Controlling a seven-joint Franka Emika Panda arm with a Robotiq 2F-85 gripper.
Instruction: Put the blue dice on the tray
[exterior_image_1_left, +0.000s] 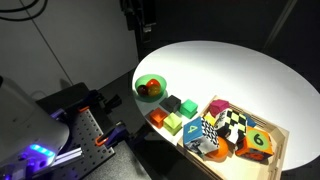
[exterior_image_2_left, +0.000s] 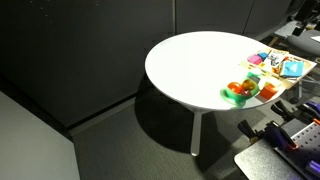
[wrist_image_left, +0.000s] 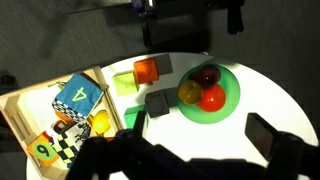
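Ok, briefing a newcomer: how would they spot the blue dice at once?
A wooden tray lies on the white round table. The blue dice sits in its corner nearest the orange cube. Unlike the checkered cube beside it, it shows a yellow 4.

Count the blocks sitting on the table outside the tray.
4, between the green bowl and the tray: a dark grey cube, a green cube beside it, an orange block and a light green block nearer the table edge. Others could be hidden.

Oblique high exterior views, wrist close overhead, tray (wrist_image_left: 25, 108) in all
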